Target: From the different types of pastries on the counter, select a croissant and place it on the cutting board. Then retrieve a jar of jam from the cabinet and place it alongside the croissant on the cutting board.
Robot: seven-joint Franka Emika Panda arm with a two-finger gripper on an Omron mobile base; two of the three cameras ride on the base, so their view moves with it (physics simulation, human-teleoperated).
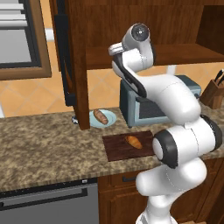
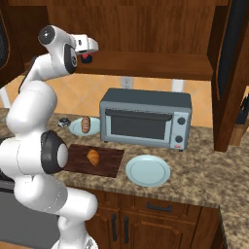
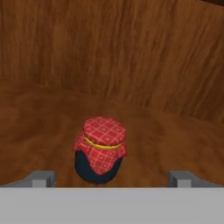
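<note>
1. Fingers (image 3: 43, 178), nearest the lens, stand spread wide with nothing between them; the gripper (image 3: 111, 179) faces the jar of jam (image 3: 101, 149), which sits just ahead on the cabinet (image 3: 131, 52) shelf.
2. Left on the tabletop (image 2: 204, 175), a brown loaf (image 2: 86, 124) lies on a plate (image 2: 77, 128).
3. Right of it, the croissant (image 2: 93, 156) rests on the cutting board (image 2: 109, 165).
4. Rigid, likely smooth glass: I judge a grip on the dark body below the cloth-covered lid safest.
</note>
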